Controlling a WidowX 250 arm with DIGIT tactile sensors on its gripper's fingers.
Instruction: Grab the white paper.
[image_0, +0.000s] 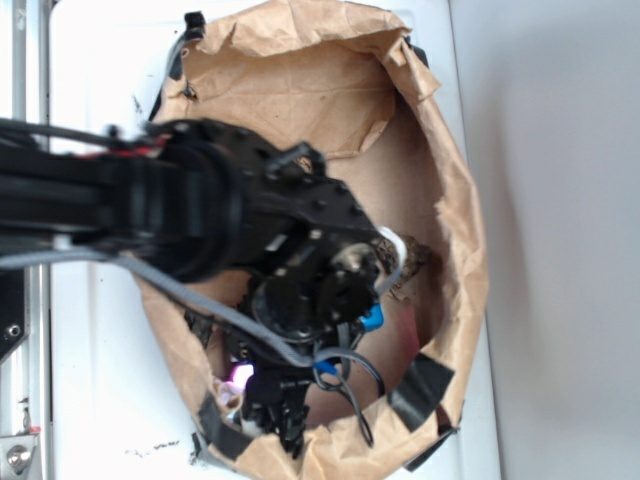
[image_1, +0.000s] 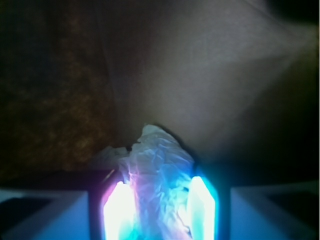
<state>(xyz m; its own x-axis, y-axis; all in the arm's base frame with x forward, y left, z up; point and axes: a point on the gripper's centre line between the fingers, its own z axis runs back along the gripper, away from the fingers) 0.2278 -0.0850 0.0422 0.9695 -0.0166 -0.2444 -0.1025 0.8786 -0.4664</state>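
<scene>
In the wrist view the white paper (image_1: 156, 152), a wrinkly off-white wad, fills the gap between my two glowing fingers (image_1: 119, 210) and sticks out past their tips. My gripper (image_1: 159, 182) is shut on it, with a pad pressed against each side. In the exterior view my gripper (image_0: 262, 408) reaches down into the lower left of the big brown paper bag (image_0: 462, 200). A pink glow shows at the fingers, and the arm hides most of the paper.
The bag's walls surround the gripper on all sides, with black tape (image_0: 420, 385) along the lower rim. A small brown rough lump (image_0: 412, 262) lies beside the wrist. The black arm (image_0: 150, 200) crosses in from the left.
</scene>
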